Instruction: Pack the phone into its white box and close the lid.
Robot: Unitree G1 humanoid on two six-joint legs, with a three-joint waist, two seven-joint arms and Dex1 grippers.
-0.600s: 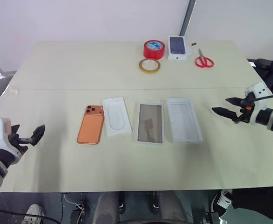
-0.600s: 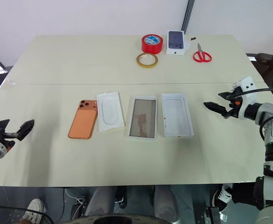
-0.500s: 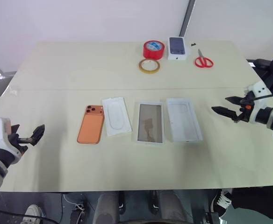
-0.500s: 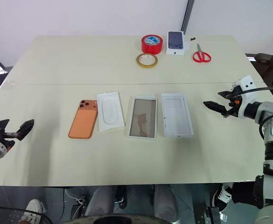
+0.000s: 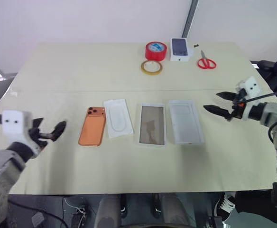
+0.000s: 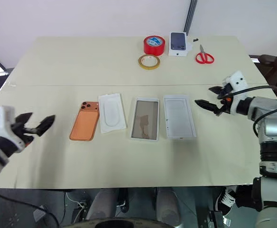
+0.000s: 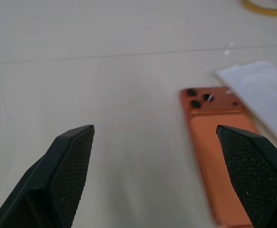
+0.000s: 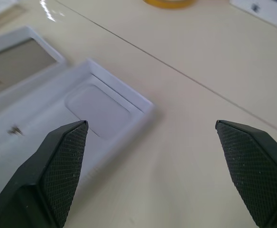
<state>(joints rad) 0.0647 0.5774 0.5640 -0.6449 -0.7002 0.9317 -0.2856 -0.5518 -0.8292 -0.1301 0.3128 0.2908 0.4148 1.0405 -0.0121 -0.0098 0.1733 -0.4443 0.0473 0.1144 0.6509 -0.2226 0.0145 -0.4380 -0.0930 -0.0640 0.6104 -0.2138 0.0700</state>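
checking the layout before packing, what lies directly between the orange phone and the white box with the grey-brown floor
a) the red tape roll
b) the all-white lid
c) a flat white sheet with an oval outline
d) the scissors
c: the flat white sheet lies between the phone and the white box, while the lid sits on the box's other side.

A plain test lab: bare pale table (image 5: 129, 161) against white wall, tape rolls (image 5: 156, 50) and scissors (image 5: 206, 61) at the back.
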